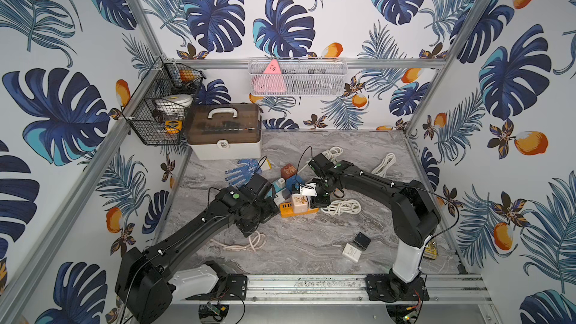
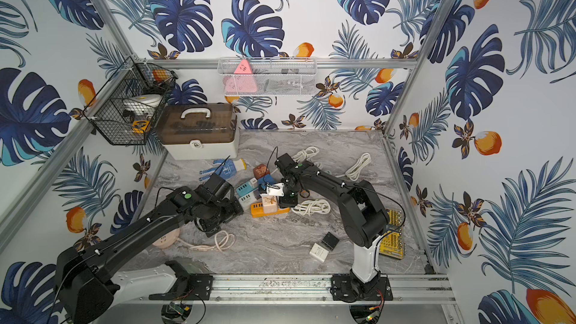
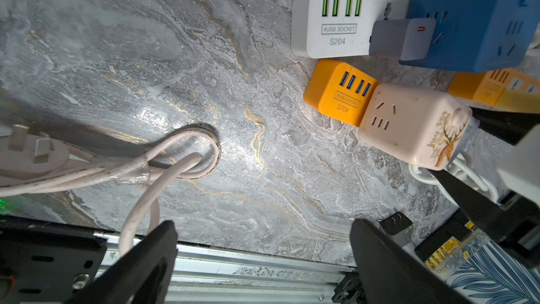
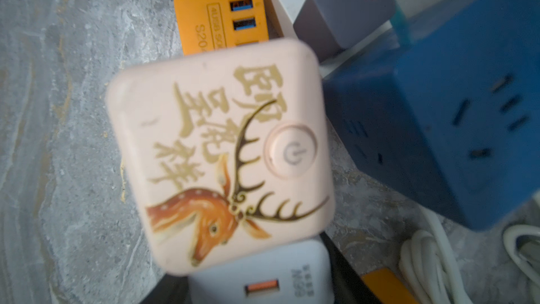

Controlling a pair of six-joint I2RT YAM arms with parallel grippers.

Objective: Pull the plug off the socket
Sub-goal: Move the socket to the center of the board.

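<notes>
Near the desk's point(image 3: 204, 54) front edge, left of centre, the left pincer point(image 3: 263, 229) hangs spread wide above a looped pink cord point(image 3: 175, 156). Farther in, around the desk's middle, the white plug point(image 4: 292, 258) sits in the side of the pink deer-printed socket cube point(image 4: 204, 156), which touches an orange strip point(image 3: 336, 92). The right pincer point(image 4: 251, 288) flanks the plug; whether it pinches it I cannot tell.

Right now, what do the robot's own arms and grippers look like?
The left arm and right arm are black with rounded joints, a white lowest segment and a green dot near the wrist. Thin black cables loop along them, fastened with white ties. The left gripper has flat, tapered black fingers.
</notes>
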